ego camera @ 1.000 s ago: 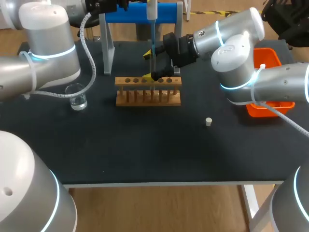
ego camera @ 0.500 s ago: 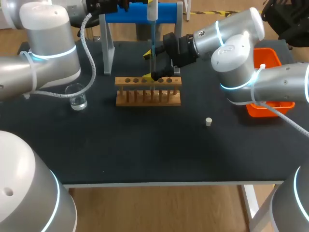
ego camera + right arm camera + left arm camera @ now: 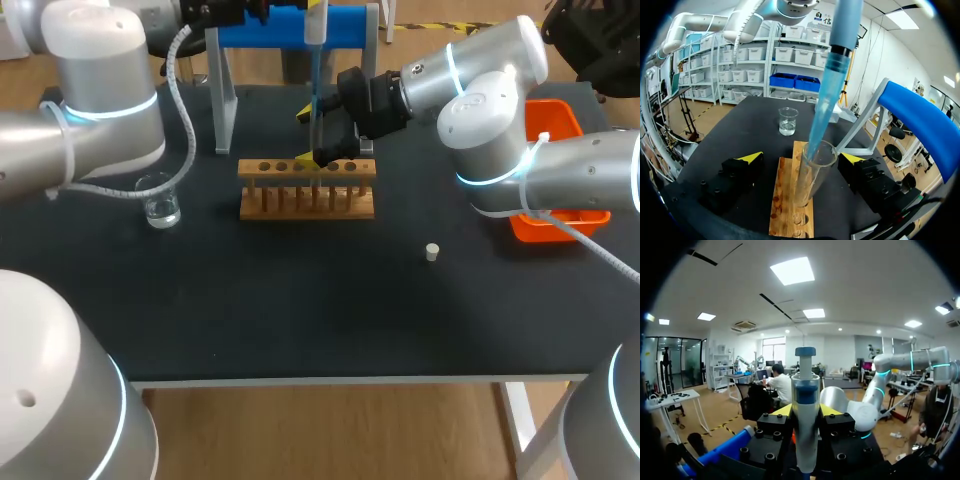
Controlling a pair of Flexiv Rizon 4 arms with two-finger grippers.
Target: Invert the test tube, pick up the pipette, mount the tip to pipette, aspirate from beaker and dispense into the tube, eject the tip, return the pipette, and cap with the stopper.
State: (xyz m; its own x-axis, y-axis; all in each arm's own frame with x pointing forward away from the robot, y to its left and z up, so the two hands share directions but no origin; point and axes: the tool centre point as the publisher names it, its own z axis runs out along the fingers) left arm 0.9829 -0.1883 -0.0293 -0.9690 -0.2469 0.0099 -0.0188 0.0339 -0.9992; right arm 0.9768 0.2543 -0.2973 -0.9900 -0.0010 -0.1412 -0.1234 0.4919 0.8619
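Translucent blue pipette tip (image 3: 822, 112) sits inside the clear cylindrical tube (image 3: 812, 172)

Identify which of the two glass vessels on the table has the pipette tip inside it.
The test tube standing in the wooden rack: the blue pipette tip dips into its open mouth. The beaker stands apart, with nothing inserted.

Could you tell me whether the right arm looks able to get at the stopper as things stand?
Probably yes: the stopper lies alone on the table at the right arm's side, and the right gripper, open around the tube, holds nothing.
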